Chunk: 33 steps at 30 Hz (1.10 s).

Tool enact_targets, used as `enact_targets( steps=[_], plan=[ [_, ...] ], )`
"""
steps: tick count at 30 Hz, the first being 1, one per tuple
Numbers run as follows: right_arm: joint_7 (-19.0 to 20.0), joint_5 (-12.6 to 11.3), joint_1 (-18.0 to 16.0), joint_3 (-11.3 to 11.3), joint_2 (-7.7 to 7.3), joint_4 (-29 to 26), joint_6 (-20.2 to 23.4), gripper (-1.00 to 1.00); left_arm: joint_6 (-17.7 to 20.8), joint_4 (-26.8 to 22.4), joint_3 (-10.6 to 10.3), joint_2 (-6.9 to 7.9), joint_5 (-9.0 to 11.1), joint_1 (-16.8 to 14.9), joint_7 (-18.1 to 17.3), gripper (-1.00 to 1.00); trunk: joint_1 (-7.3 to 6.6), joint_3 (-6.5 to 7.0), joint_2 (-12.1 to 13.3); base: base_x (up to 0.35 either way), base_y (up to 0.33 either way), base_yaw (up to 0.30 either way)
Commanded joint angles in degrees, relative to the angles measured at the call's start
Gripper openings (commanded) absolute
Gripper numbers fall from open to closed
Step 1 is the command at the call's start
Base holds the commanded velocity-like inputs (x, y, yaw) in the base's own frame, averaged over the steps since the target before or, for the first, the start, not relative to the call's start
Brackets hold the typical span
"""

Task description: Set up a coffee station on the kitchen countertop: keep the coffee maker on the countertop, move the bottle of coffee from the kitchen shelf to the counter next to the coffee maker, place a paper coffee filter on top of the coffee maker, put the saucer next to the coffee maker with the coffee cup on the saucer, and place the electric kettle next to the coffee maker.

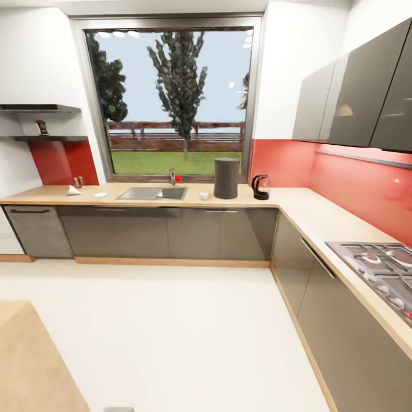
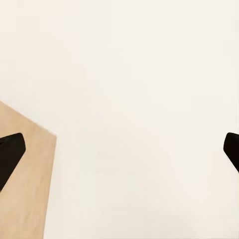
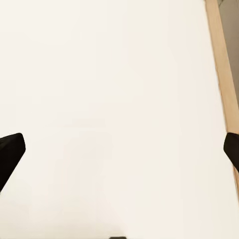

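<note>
The coffee maker (image 1: 226, 178) is plain dark grey. Beside it, the electric kettle (image 1: 261, 187) shows black with a reddish tint through its glass. The coffee cup (image 1: 203, 195), saucer (image 1: 100, 194) and paper coffee filter (image 1: 72, 191) are white. The surface (image 1: 297, 206) is pale beige, edged in light wood, against a red backsplash (image 1: 355, 183). Cabinet fronts (image 1: 171, 232) are glossy grey.

Matte black, blunt-tipped fingers (image 2: 10, 154) on both hands.

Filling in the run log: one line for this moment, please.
phase: approach | coffee maker, electric kettle on countertop | bottle of coffee on shelf | both jaws open, empty
</note>
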Motion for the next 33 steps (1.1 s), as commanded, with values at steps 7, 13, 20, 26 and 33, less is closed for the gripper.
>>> enact_targets(
  steps=[7,13,20,26,33],
  plan=[
    [-0.04,0.04,-0.02,-0.06,0.00,0.05,-0.18,1.00,-0.19,0.08,0.12,0.00,-0.13,-0.02,-0.07,1.00,0.05,-0.02,-0.03,0.338,0.000,0.000],
    [-0.04,0.04,-0.02,-0.03,0.00,0.05,-0.18,1.00,-0.19,0.06,0.12,0.00,-0.15,-0.02,-0.09,1.00,0.05,-0.02,-0.03,0.338,0.000,0.000],
    [-0.04,0.04,-0.02,-0.04,0.00,0.08,-0.26,1.00,-0.19,0.07,0.10,0.00,-0.15,-0.02,-0.15,1.00,0.05,-0.02,-0.03,0.338,0.000,0.000],
    [-0.03,-0.03,-0.02,-0.11,0.00,-0.11,-0.27,1.00,-0.22,0.08,0.12,0.00,-0.15,-0.02,-0.15,1.00,0.05,-0.02,-0.03,0.338,0.046,0.000],
    [-0.03,-0.05,-0.02,-0.11,0.00,-0.16,-0.34,1.00,-0.24,0.08,0.12,0.00,-0.15,-0.02,-0.15,1.00,0.05,-0.02,-0.03,0.338,0.099,0.000]
  ],
)
